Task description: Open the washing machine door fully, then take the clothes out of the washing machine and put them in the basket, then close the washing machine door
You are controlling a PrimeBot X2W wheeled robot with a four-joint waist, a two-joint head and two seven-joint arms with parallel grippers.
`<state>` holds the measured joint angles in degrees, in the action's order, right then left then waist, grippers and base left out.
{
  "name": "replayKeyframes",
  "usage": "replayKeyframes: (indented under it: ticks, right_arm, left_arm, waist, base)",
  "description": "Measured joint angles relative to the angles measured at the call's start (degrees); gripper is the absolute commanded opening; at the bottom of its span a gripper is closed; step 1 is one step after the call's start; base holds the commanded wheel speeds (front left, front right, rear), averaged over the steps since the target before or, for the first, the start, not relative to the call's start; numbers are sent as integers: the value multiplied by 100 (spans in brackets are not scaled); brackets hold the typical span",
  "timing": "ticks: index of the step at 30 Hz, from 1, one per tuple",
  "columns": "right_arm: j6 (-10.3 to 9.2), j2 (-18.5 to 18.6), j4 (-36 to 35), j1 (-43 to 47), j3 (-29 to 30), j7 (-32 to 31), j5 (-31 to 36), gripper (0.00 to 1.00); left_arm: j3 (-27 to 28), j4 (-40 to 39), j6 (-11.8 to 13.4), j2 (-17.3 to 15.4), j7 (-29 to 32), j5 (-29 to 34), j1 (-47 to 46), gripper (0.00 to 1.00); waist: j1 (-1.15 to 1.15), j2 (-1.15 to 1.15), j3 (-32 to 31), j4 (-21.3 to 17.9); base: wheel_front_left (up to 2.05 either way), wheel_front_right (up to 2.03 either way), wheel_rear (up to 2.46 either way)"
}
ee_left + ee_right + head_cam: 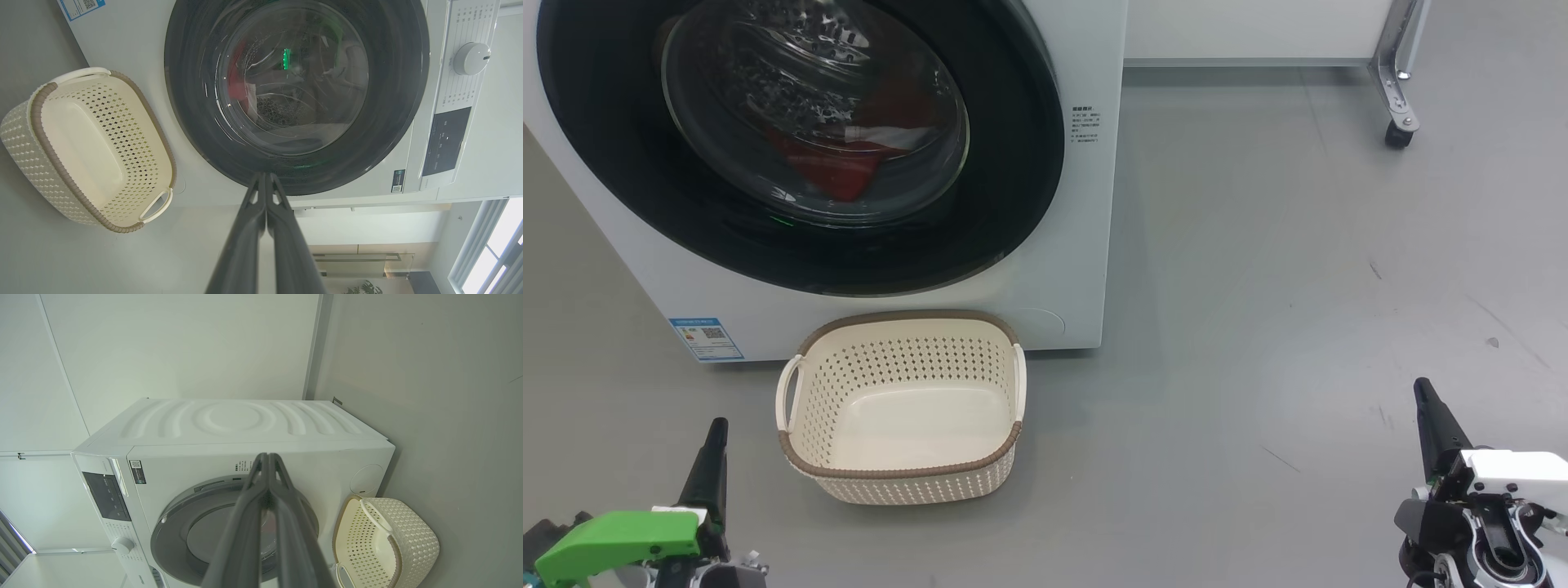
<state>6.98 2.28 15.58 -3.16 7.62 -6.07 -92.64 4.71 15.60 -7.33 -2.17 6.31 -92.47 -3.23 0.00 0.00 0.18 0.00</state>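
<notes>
The white washing machine stands ahead with its round black-rimmed door closed flat against the front. Behind the door's glass lie the red and white clothes. On the floor just in front of the machine sits the cream basket, with nothing in it. My left gripper is low at the left, shut and holding nothing, well short of the basket. My right gripper is low at the far right, also shut and bare. In the left wrist view the shut left gripper points at the door's rim.
Grey floor spreads to the right of the machine. A metal leg on a caster stands at the back right under a white panel. The machine's dial and dark display sit beside the door.
</notes>
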Motion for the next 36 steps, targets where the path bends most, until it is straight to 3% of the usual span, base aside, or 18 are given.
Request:
replayKeyframes:
  ticks: [35,36]
  right_arm:
    - [0,0,0,0,1,0,0,0]
    - [-1,-1,5,1,0,0,-1,100]
  left_arm:
    - [0,0,0,0,0,0,0,0]
    - [-1,5,0,1,0,0,1,100]
  waist:
    - [0,0,0,0]
    - [0,0,0,0]
  base:
    - [0,0,0]
    - [0,0,0]
